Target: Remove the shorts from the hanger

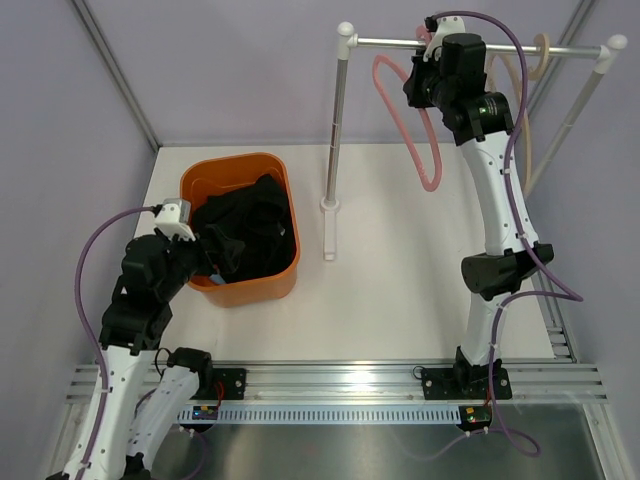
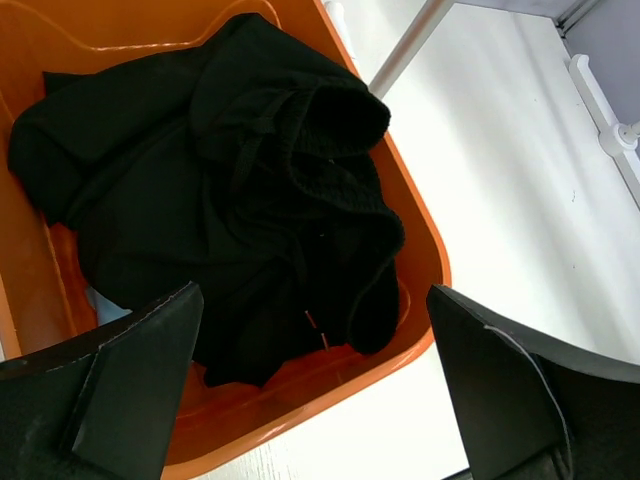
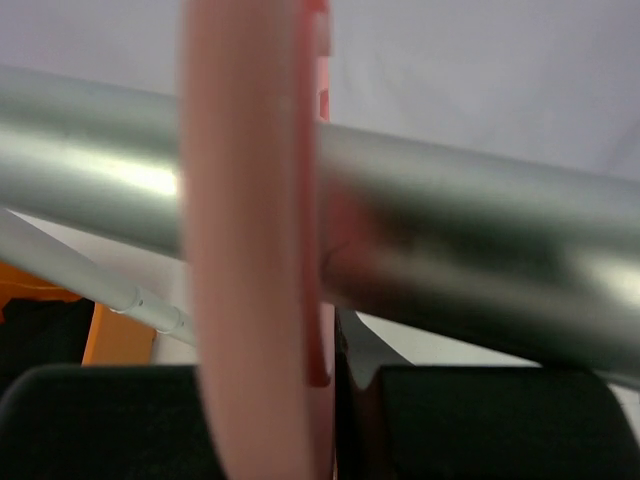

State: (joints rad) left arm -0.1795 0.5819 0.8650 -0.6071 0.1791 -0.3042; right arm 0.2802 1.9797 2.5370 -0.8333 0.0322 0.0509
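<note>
The black shorts (image 1: 250, 232) lie crumpled inside the orange bin (image 1: 250, 168); they also show in the left wrist view (image 2: 230, 200). My left gripper (image 1: 205, 258) is open and empty just above the bin's near rim (image 2: 330, 390). The pink hanger (image 1: 415, 140) hangs bare on the metal rail (image 1: 480, 46). My right gripper (image 1: 428, 62) is up at the rail, shut on the pink hanger's hook (image 3: 255, 300), which sits against the rail (image 3: 470, 240).
A beige hanger (image 1: 530, 80) hangs on the rail to the right of my right arm. The rack's white post and foot (image 1: 330, 205) stand just right of the bin. Pale lavender-grey walls close in the table on the left, back and right.
</note>
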